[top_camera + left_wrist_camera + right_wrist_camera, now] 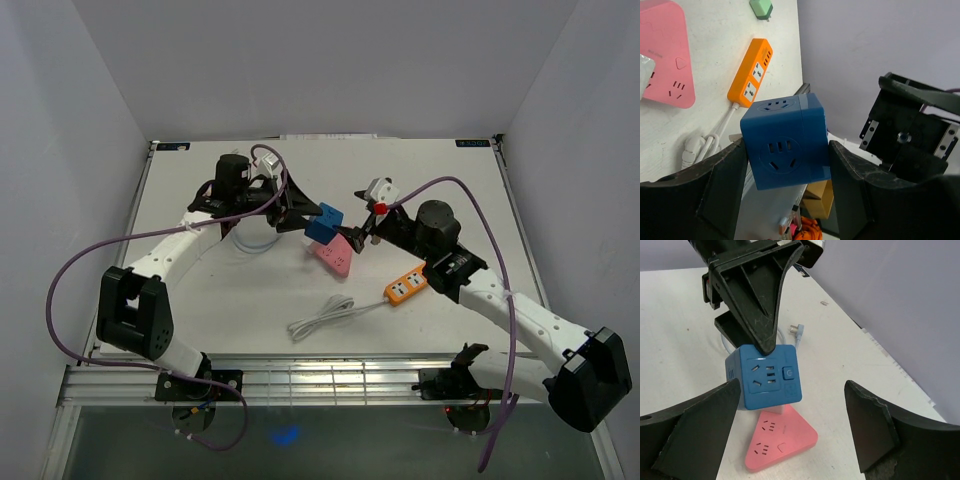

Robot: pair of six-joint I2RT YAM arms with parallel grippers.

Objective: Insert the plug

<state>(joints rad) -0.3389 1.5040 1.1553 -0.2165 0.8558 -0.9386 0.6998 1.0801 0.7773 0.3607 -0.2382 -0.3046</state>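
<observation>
While the left end effector (pixel 786 150) is clamped on a blue cube socket (pixel 767 377), held up over a pink triangular strip (pixel 782 440) on the tabletop (pixel 250 300), the plug (pixel 798 330) lies flat behind it w/ its cable. Right end effector (pixel 362 232) is wide open & empty, facing the cube. Orange strip (pixel 406 285) lies further right.

blue cube (pixel 323 222) hanging over pink socket (pixel 335 257) — blocking approach from above, far table (pixel 340 170) open

- The blue plastic cube socket block (pixel 323 222) was mid-blue all over, with dark slots.
- The pink triangular plastic power strip (pixel 334 257) was plain pink.
- The orange oblong plastic power strip (pixel 406 285) had white socket faces.
- The small plastic adapter (pixel 761 8) was pale green.
- The matte tabletop (pixel 250 290) was white.
</observation>
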